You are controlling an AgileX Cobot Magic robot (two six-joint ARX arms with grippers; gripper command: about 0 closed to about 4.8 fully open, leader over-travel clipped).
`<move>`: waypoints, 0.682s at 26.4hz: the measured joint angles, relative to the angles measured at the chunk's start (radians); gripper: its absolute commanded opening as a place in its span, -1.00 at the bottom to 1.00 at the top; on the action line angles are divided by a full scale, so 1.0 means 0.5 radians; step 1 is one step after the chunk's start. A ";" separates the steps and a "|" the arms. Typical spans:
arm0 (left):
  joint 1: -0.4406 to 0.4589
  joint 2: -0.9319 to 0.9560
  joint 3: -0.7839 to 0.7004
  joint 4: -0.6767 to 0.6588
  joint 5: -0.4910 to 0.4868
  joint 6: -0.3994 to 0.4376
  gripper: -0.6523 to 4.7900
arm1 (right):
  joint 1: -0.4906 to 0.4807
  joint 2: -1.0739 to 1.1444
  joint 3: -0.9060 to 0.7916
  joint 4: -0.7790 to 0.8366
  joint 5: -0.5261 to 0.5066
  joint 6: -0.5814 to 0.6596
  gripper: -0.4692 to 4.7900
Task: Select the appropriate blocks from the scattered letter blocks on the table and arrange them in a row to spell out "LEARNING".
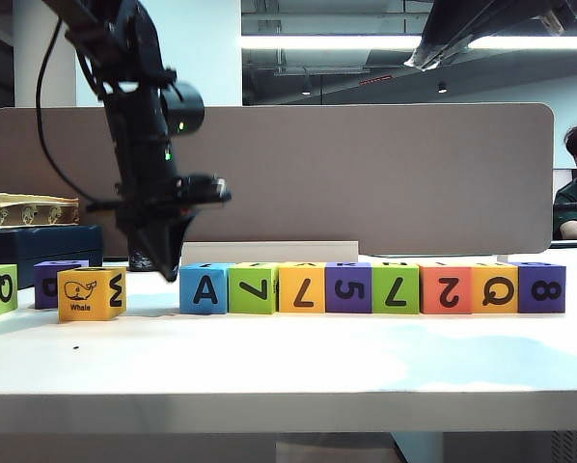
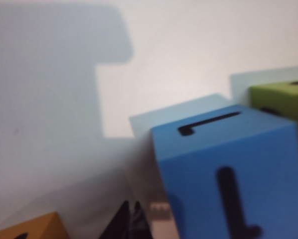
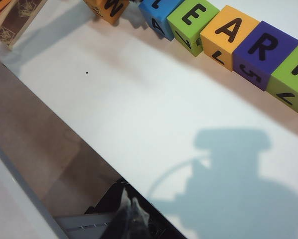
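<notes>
I see my left gripper pinched tight, holding nothing, at nine o'clock from the blue block. My right gripper looks pinched tight too, up higher than the row on the table.

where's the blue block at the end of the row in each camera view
Exterior view: the blue block shows an A at the left end of the row, just right of the shut left gripper.
Left wrist view: blue block fills the lower right, close up, with the gripper tips beside it.
Right wrist view: blue block at the top edge, partly cropped.
Shared landmark: the green block next to it.
</notes>
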 measured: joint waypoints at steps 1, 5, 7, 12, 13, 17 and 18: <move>0.003 0.031 0.000 -0.006 0.002 -0.004 -0.78 | -0.001 0.000 0.000 -0.004 0.000 0.000 -0.83; 0.003 0.047 0.000 0.005 0.088 -0.007 -0.78 | 0.000 0.000 0.000 -0.010 0.000 0.000 -0.83; -0.002 0.047 0.000 0.036 0.115 -0.008 -0.78 | -0.001 0.000 0.000 -0.011 0.000 0.000 -0.83; -0.002 0.047 0.000 0.059 0.176 -0.008 -0.78 | -0.001 0.000 0.000 -0.011 0.000 -0.001 -0.83; -0.002 0.047 0.000 0.061 0.177 -0.008 -0.78 | -0.001 0.000 0.000 -0.011 0.000 -0.001 -0.83; -0.002 0.047 0.000 0.070 0.215 -0.008 -0.78 | -0.001 0.000 0.000 -0.011 0.001 0.000 -0.83; -0.002 0.047 0.000 0.073 0.221 -0.008 -0.78 | -0.001 0.000 0.000 -0.011 0.000 0.000 -0.83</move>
